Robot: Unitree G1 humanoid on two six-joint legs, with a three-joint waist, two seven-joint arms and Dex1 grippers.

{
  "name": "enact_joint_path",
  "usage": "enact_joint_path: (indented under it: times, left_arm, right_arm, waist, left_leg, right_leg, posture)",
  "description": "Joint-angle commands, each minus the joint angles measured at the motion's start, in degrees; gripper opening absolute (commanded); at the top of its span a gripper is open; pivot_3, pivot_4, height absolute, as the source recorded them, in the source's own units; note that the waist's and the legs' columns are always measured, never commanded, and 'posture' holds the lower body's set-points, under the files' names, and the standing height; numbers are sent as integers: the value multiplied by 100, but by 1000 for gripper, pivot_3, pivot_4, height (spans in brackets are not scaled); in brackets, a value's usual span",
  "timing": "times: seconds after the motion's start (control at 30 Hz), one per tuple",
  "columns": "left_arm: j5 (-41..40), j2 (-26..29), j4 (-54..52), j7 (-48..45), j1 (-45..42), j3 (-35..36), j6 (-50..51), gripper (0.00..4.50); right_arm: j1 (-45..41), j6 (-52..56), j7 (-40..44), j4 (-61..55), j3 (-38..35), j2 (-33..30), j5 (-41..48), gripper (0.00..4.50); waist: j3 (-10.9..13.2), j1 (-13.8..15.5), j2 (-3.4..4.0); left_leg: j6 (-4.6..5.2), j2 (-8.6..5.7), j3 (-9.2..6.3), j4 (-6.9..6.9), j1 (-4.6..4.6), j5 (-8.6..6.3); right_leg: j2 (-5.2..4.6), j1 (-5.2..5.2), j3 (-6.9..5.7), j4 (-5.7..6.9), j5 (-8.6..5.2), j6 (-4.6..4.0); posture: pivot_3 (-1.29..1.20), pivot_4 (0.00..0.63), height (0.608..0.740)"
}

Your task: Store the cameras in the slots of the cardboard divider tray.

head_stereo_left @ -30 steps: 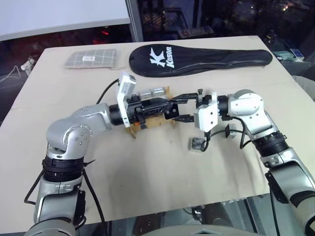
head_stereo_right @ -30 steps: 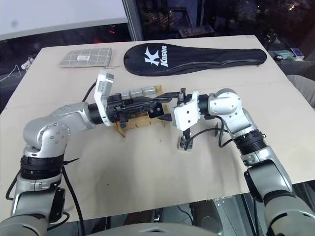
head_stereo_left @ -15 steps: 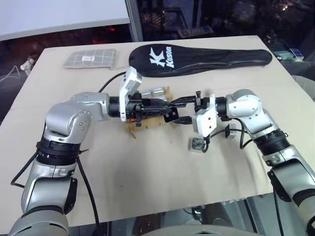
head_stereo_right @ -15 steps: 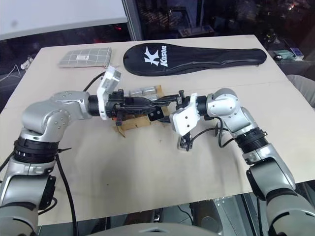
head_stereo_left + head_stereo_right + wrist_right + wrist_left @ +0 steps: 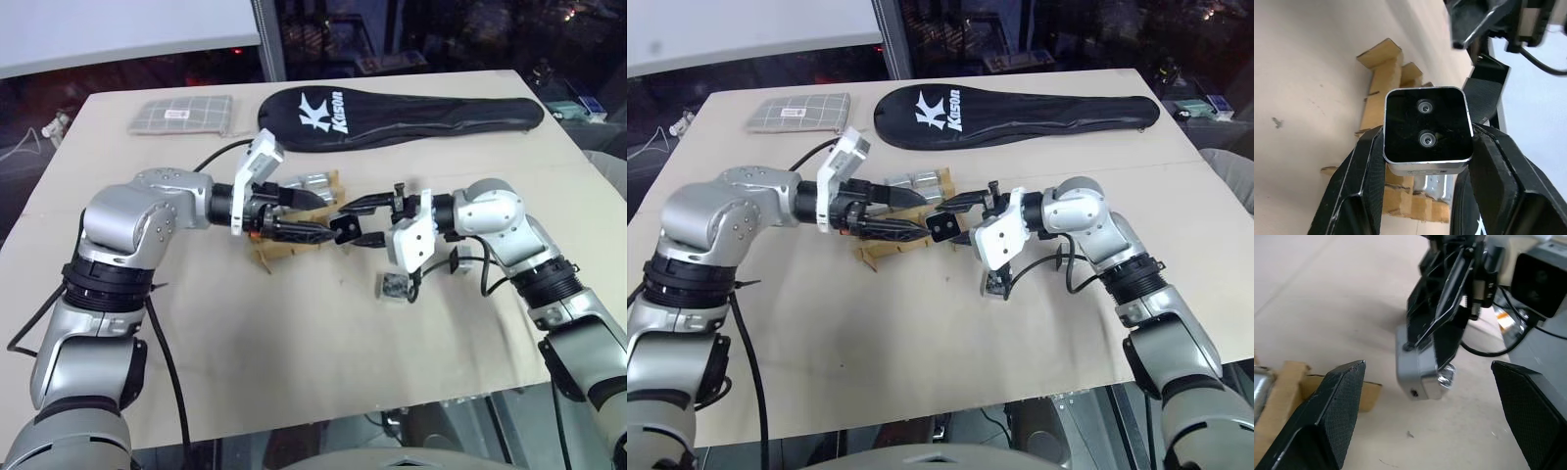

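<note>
The right gripper [image 5: 1422, 161] clamps a camera [image 5: 1427, 128] (lens face out) beside the cardboard divider tray [image 5: 294, 240]; the left gripper [image 5: 1432, 416] gapes wide, likely just handed over.

Silver-grey camera [image 5: 1427, 129] with black two-lens face, held up beside tan cardboard divider tray [image 5: 284, 245]. Two more cameras [image 5: 306, 182] slotted in tray's far row. Another camera [image 5: 392, 286] lying loose on table, apart from tray.

Legible marking found on one item — the long black fabric racket cover [image 5: 402, 119] lying at the far side of the tabletop carries a large white "K" and the white word "Kason". The grey checked flat pouch [image 5: 181, 115] bears a small white label — print too small to read.
</note>
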Motion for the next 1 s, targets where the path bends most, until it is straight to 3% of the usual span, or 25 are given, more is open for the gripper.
enact_joint_path:
  times: [0.03, 0.07, 0.13, 0.3, 0.67, 0.73, 0.87, 1.0]
  left_arm:
    - [122, -23, 59, -181, -167, -72, 0, 3761]
    - [139, -70, 81, -171, -171, -88, 13, 3756]
    - [167, -88, 88, -250, -158, -136, -3, 3128]
    - [249, -137, 201, -290, -212, -108, -34, 720]
    - [352, -103, 114, -341, -105, -53, -143, 719]
    - [418, -38, 120, -418, -74, -48, -289, 719]
    - [619, 106, 246, -755, -17, -27, -882, 719]
    - [752, 155, 532, -867, -24, 230, -1507, 719]
  right_arm:
    - [-217, -151, -91, -144, -51, 3, 44, 1868]
    - [-223, -147, -90, -169, -41, 19, 50, 1868]
    - [-230, -147, -97, -200, -25, 32, 41, 1868]
    - [-200, -143, -101, -200, -31, 5, 27, 1868]
    - [50, 538, 94, -456, -15, -93, 145, 1868]
    - [116, 686, 145, -573, -28, -110, 234, 2917]
    - [258, 947, 68, -773, -182, -26, 600, 4427]
    - [766, 1912, 255, -1447, -486, -288, 1499, 4427]
  waist:
    - [0, -1, 0]
    - [0, -1, 0]
    - [0, -1, 0]
    - [1, -2, -1]
    - [1, -1, -1]
    - [1, 0, -1]
    - [1, -1, -1]
    - [1, 15, -1]
  left_leg:
    - [0, 0, 1, 0, 0, 0]
    - [0, 0, 1, 1, 0, 0]
    - [0, 0, 1, 1, 1, 0]
    - [0, 0, 1, 2, 1, 0]
    - [0, 0, 0, 7, 0, 0]
    - [0, 0, -1, 7, 0, 0]
    - [0, -1, 0, 8, 0, 0]
    - [0, -1, 0, 9, 0, 0]
  right_leg:
    - [0, 0, 0, 0, 0, 0]
    - [0, 0, 1, 0, 0, 0]
    - [0, 0, 2, 1, 0, 0]
    - [0, -2, 1, 5, 0, 0]
    - [-1, -2, 1, 10, 0, 0]
    - [-1, -2, 1, 12, 0, 0]
    - [-1, -2, 2, 12, 0, -1]
    - [-1, -3, 2, 14, 0, -1]
  posture:
    - [0, 150, 740]
    - [0, 150, 740]
    - [0, 150, 740]
    - [0, 150, 740]
    - [0, 150, 740]
    - [0, 150, 740]
    - [0, 150, 740]
    - [0, 150, 740]
